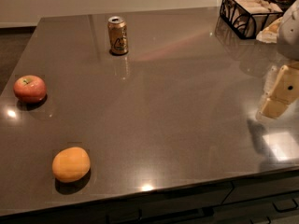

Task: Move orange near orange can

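Note:
The orange (71, 164) is a plain yellow-orange fruit lying near the front left edge of the dark counter (177, 106). The orange can (117, 35) stands upright at the back, left of centre, golden with a silver top and a dark emblem. The two are far apart. My gripper (279, 94) hangs at the far right edge of the view, above the counter's right side, far from both the orange and the can. It holds nothing that I can see.
A red apple (30, 88) sits at the left edge of the counter. A black wire basket (246, 14) with packets stands at the back right corner. Drawers (261, 204) run below the front edge.

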